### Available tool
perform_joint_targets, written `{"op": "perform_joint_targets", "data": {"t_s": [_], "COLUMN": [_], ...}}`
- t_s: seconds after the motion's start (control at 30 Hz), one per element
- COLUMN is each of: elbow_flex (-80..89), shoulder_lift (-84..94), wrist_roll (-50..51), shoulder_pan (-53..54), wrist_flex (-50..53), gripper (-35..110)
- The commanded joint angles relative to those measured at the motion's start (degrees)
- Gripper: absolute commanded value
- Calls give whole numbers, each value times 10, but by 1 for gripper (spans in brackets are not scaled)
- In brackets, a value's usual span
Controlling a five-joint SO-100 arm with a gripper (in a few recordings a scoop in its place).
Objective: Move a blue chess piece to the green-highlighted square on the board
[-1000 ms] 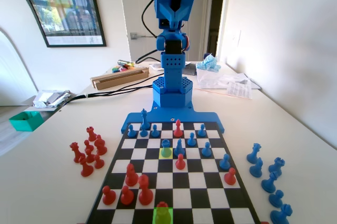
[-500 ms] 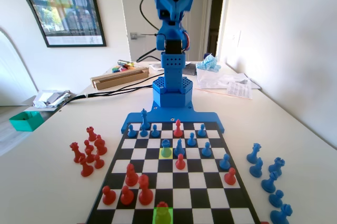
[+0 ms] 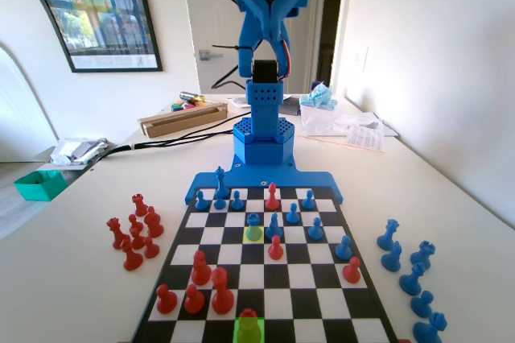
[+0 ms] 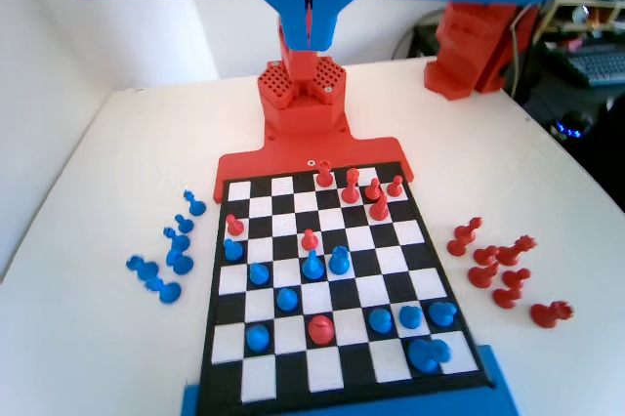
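One blue chess piece [image 3: 254, 225] stands on the yellow square, far from the green-highlighted square [image 3: 248, 330], where a red piece [image 3: 248, 316] already sits. High above the board [image 3: 346, 315], the gripper [image 4: 312, 33] is pinched closed, empty. Coming down, it could knock close neighbours over

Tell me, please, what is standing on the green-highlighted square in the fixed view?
A red piece stands on the green-highlighted square at the board's near edge. The tint covers most of it and the picture's edge cuts the square, so its type is unclear.
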Motion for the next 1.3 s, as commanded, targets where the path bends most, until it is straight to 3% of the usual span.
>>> {"op": "perform_joint_targets", "data": {"t_s": [0.0, 0.57, 1.07, 1.27], "elbow_flex": [-56, -181, -323, -346], "shoulder_lift": [-57, -359, -580, -626], "wrist_roll": [33, 224, 267, 244], "shoulder_pan": [14, 42, 47, 43], "wrist_flex": [-31, -107, -136, -140], "gripper": [1, 1, 1, 10]}}
